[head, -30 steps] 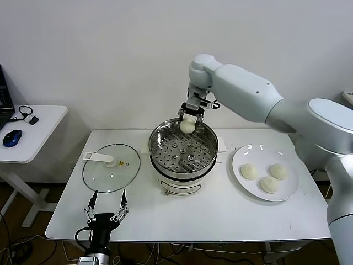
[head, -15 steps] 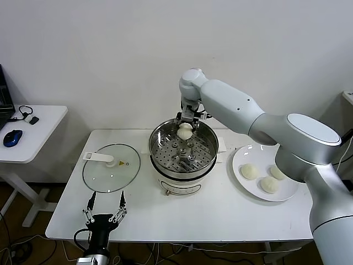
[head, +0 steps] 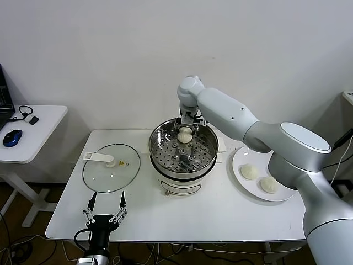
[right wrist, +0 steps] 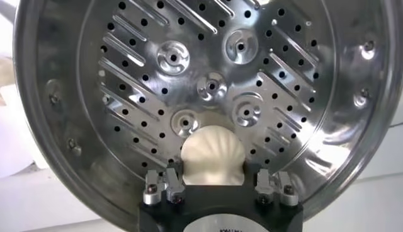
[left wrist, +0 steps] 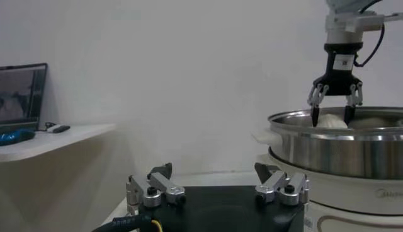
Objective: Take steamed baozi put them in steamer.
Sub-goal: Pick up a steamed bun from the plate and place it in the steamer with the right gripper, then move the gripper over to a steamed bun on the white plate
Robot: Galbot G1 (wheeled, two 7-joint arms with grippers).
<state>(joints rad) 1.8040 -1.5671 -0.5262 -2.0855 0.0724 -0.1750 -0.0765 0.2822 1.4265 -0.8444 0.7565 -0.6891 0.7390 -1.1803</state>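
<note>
1. surface (head: 220,215) carries everything;
2. steamer (head: 184,165) sits mid-surface, plate (head: 242,182) with three baozi beside it;
3. right gripper (head: 185,130) hangs inside the steamer, jaws widely parted around one baozi (right wrist: 212,155) resting on the tray;
4. left gripper (head: 105,210) parked at the near edge, jaws wide.

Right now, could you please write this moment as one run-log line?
right hand: over steamer, bun between fingers | left hand: parked at table's front edge, open | plate: two buns visible
</note>
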